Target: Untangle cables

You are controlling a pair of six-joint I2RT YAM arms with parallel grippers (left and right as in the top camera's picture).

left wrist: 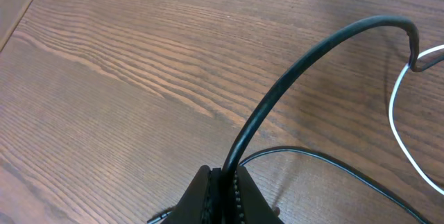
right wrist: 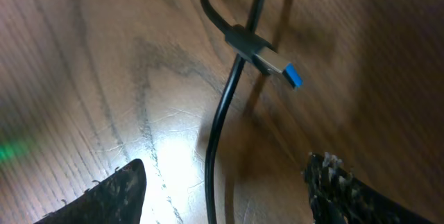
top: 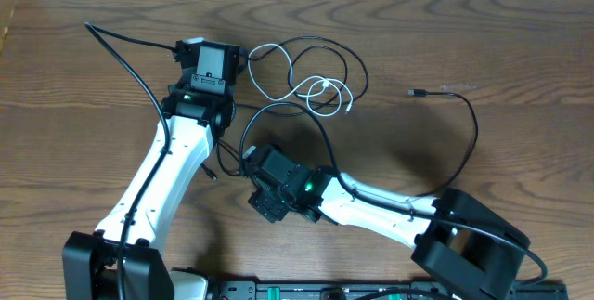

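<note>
On the wooden table (top: 83,123), mid-untangle: left gripper (left wrist: 223,180) clamped on a black cable (left wrist: 291,78), right gripper (right wrist: 225,175) hovering over a USB plug (right wrist: 274,61).
Right jaws stand apart, nothing gripped, and straddle a black cord crossing that blue-tipped plug. White cable (top: 320,91) lies looped with black ones just beyond the left gripper. Next move probably: close on the plug end and draw it clear while the left anchors.

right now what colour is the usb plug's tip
The USB plug's tip is blue; clearest in the right wrist view.
</note>
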